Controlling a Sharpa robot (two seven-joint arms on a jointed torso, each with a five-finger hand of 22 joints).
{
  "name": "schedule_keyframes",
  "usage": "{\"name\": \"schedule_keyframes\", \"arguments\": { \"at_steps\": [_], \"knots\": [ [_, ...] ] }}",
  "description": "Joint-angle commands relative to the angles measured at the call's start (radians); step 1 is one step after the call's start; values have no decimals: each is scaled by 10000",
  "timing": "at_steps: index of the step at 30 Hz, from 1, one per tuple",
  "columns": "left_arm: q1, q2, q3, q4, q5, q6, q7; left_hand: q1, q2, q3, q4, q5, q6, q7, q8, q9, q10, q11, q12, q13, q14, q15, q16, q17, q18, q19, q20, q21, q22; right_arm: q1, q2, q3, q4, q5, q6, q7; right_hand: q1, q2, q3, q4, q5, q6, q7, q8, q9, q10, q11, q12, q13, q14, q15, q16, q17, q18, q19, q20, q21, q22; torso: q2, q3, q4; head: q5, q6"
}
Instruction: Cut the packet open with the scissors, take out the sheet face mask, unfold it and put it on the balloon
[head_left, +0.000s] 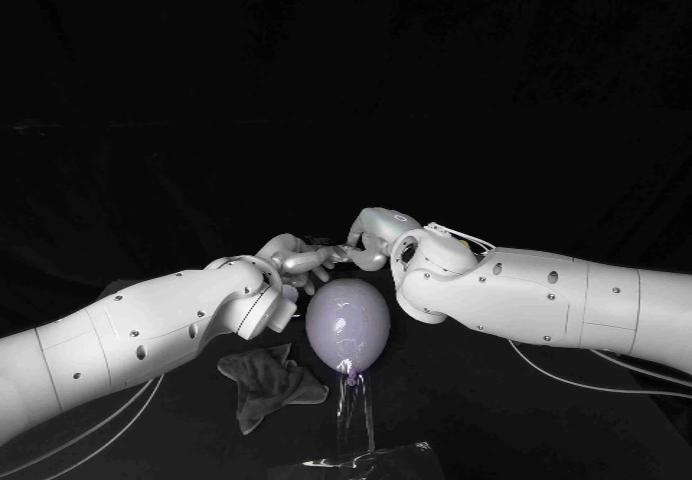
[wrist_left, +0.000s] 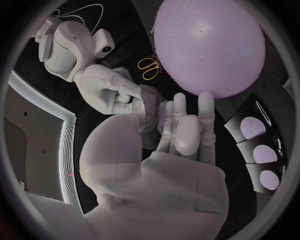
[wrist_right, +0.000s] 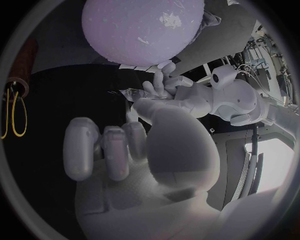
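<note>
The left robot hand (head_left: 296, 260) pinches a pale crumpled sheet, probably the sheet face mask (wrist_left: 152, 97). The right robot hand (head_left: 368, 238) closes its fingers on the same sheet from the opposite side, likely so the two can draw it apart and unfold it. They meet at 12 o'clock of the balloon (head_left: 348, 322), forearms angling inward from either side, wrists bent toward each other. The balloon sits on a clear stand (head_left: 355, 425). A dark cloth (head_left: 268, 382) lies at its 7 o'clock on the table (head_left: 562, 430), and the scissors (wrist_left: 149, 68) lie unheld.
</note>
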Motion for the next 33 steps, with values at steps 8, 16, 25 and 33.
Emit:
{"name": "schedule_keyframes", "arguments": {
  "at_steps": [8,16,25,33],
  "knots": [
    [16,-3,11,44,155,-144,424,1695,606,909,-1112,-36,445,-165,229,226,449,-207,23,-33,42,-177,-11,-16,94,251,-97,269,348,5,23,5,-167,-22,182,27,-42,90,63,-2,20,80,-7,1042,603,488,-25,28,1499,1027,-77,20,2455,-105,367,-25,1,2083,0,1,-1,-12,10],
    [15,-24,11,98,332,-154,580,1537,632,1069,-903,-87,601,-282,495,390,747,-306,273,62,198,-265,177,264,35,458,-153,537,703,9,-21,5,-276,393,-116,503,-373,-101,15,55,-22,-121,33,1036,582,356,11,-330,1281,978,-56,-44,2220,-47,255,-13,-307,2002,4,2,-12,-17,10],
    [15,-8,12,23,464,-193,641,1294,581,1089,-637,-169,679,-367,687,503,860,-383,451,141,300,-336,301,453,-5,600,-186,692,930,14,-438,1,120,1201,-1071,2548,-1000,-1116,-1020,280,-22,-1779,830,-124,17,-877,688,-2619,-97,752,517,-340,1327,263,-596,356,-2390,1462,-3,-2,-2,36,67],
    [16,5,11,-79,501,-161,589,1293,584,1097,-631,-200,695,-394,718,520,878,-407,476,151,345,-352,362,574,-18,656,-193,739,1007,11,-1388,-10,1142,1638,-2389,4324,-570,-896,-1070,186,-6,-1810,916,-330,-129,-1014,776,-2639,-129,748,603,-334,1370,288,-637,494,-2450,1457,-7,3,-17,144,142]
  ]
}}
